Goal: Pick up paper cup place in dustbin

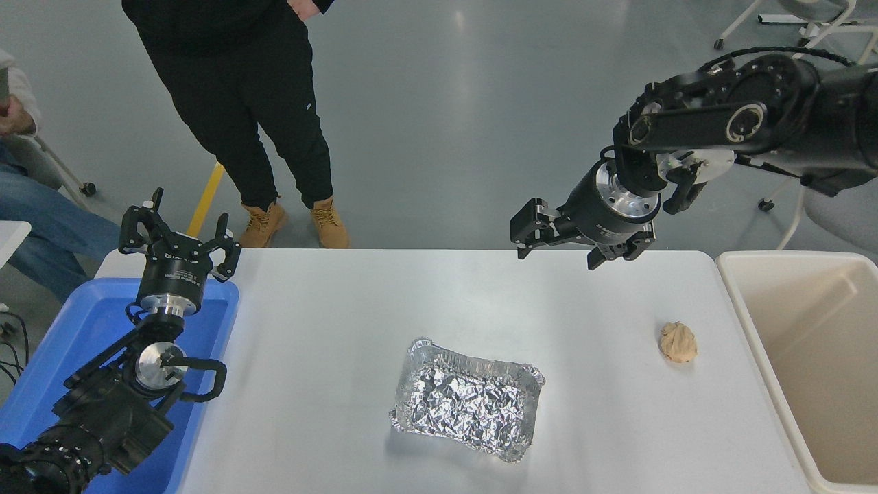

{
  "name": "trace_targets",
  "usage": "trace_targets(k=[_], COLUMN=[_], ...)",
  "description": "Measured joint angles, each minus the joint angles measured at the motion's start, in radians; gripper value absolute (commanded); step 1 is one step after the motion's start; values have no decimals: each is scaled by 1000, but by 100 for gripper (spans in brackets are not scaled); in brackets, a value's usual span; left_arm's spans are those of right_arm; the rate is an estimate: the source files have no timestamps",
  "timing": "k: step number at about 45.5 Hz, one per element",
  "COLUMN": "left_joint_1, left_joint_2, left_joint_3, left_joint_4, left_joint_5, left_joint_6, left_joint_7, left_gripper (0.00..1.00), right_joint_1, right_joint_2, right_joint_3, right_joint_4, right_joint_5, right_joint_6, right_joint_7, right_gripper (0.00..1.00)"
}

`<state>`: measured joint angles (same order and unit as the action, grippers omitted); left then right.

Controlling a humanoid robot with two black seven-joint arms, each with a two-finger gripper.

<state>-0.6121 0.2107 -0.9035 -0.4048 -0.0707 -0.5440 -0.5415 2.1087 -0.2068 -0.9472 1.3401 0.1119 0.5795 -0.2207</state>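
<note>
The paper cup does not show anywhere in the head view. The dustbin [754,322], a large cream plastic bin, stands against the table's right edge, and the part of its inside that I see holds nothing. My right gripper [557,248] hangs open and empty over the table's far edge, well left of the dustbin, its arm reaching in from the upper right. At the lower left my left gripper [180,221] is parked open above the blue bin.
A crinkled foil tray [466,401] lies at the table's middle front. A crumpled tan paper ball [678,342] sits near the dustbin. A blue bin [75,329] stands at the left edge. One person stands beyond the far edge, and another sits at far left.
</note>
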Motion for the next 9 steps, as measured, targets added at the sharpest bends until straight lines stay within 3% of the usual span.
trace_targets(k=[9], left_joint_1=[0], left_joint_2=[0], left_joint_3=[0], left_joint_4=[0], left_joint_5=[0], left_joint_6=[1], left_joint_7=[0], left_gripper=[99], right_joint_1=[93], right_joint_2=[-59], right_joint_3=[-2], right_joint_4=[100], right_joint_5=[0], right_joint_6=[27], right_joint_7=[-1], right_gripper=[100])
